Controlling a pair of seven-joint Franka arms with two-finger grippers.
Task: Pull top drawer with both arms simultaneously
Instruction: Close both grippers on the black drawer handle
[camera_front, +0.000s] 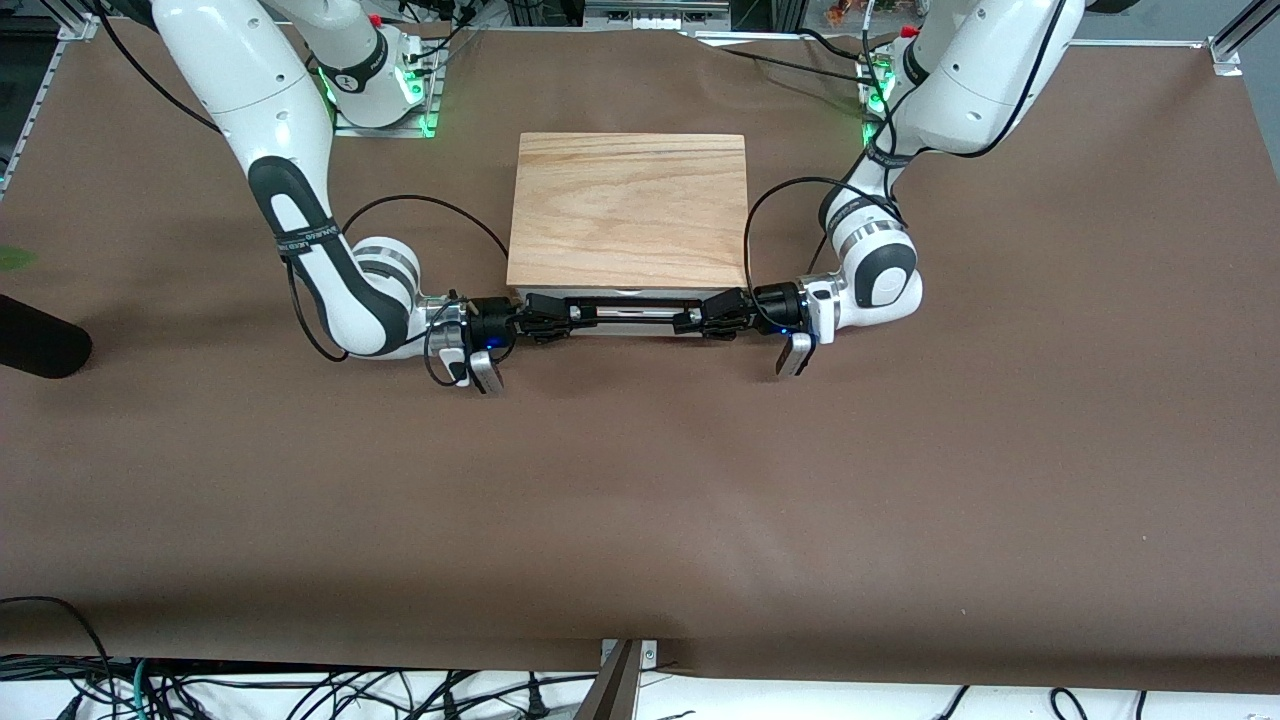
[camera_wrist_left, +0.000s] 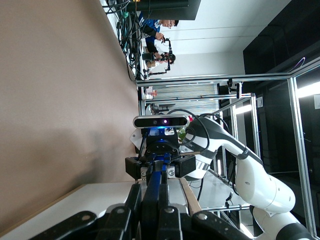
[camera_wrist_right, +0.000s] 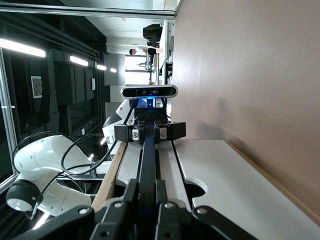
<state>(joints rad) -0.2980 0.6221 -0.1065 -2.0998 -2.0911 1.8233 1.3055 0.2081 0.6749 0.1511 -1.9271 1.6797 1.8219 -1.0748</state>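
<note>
Now we hold the black bar handle (camera_front: 635, 305) of the top drawer (camera_front: 628, 316) from both ends. Our left gripper (camera_front: 692, 322) pinches the bar at the end toward the left arm's side of the table; our right gripper (camera_front: 578, 316) pinches the other end. Both arms lie low and level, pointing at each other along the bar. Just above our fingers sits the box's wood-grain top (camera_front: 628, 208), on the brown table (camera_front: 640, 500).
</note>
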